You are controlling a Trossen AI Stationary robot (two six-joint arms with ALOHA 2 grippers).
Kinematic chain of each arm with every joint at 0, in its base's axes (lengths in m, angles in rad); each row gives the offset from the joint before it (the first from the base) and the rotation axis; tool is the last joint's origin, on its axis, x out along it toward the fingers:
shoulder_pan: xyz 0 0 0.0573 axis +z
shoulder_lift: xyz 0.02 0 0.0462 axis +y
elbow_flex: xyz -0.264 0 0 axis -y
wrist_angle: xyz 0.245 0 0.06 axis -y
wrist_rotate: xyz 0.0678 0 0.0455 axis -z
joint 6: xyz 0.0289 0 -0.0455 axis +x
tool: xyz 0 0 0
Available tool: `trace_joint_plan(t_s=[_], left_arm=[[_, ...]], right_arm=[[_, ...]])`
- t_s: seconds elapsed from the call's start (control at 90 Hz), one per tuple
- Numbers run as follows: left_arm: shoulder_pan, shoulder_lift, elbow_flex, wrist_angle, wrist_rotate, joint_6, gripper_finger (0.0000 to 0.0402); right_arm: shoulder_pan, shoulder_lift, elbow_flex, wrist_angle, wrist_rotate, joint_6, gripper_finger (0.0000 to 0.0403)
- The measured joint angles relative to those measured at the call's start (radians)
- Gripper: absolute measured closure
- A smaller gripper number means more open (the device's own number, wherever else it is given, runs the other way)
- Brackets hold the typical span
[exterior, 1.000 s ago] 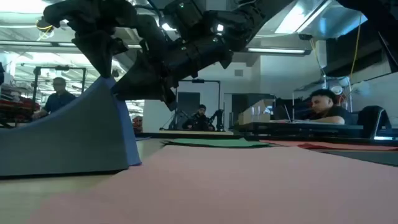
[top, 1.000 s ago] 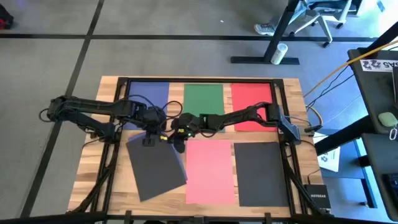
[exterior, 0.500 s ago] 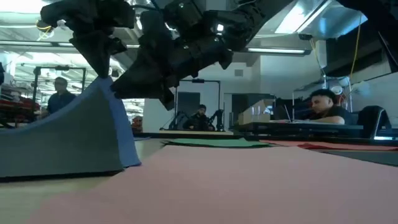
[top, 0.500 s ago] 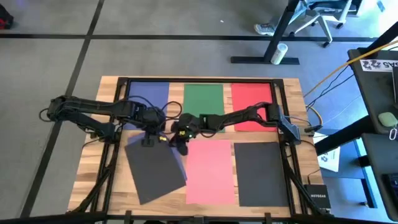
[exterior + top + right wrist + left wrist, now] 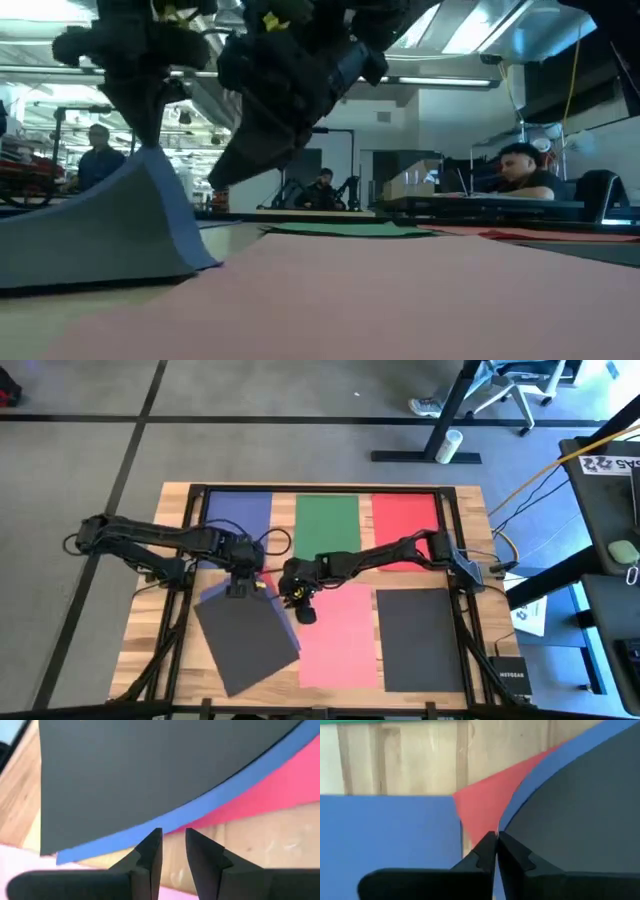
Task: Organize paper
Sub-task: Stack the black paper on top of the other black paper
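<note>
Lifting the far edge of a dark grey sheet (image 5: pixel 245 645) off the desk (image 5: pixel 150 640) near its front left corner, with the left pincer (image 5: pixel 240 586) pressed together on that raised edge and on a blue sheet (image 5: pixel 560 760) lying under it, both curling upward. Hovering just beside, over the salmon pink sheet (image 5: pixel 340 635) at the front middle, the right pincer (image 5: pixel 306 614), fingers slightly spread and pinching nothing. Lying flat along the far edge: a blue sheet (image 5: pixel 238 512), a green sheet (image 5: pixel 327 518) and a red sheet (image 5: pixel 405 520); resting toward the front right corner, another dark grey sheet (image 5: pixel 420 638). Probably separating or squaring up the stacked pair; next likely calling for the right pincer to catch the blue layer's exposed rim without dragging the pink one. No containers showing anywhere on the desk.
</note>
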Motion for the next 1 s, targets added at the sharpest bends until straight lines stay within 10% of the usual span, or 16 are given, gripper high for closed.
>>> trace_joint_plan(t_s=[1.0], left_arm=[[-0.118,0.000,0.221,-0.245,-0.284,0.000,0.0401]], right_arm=[[-0.002,0.001,0.010,-0.027,0.074,0.003,0.0329]])
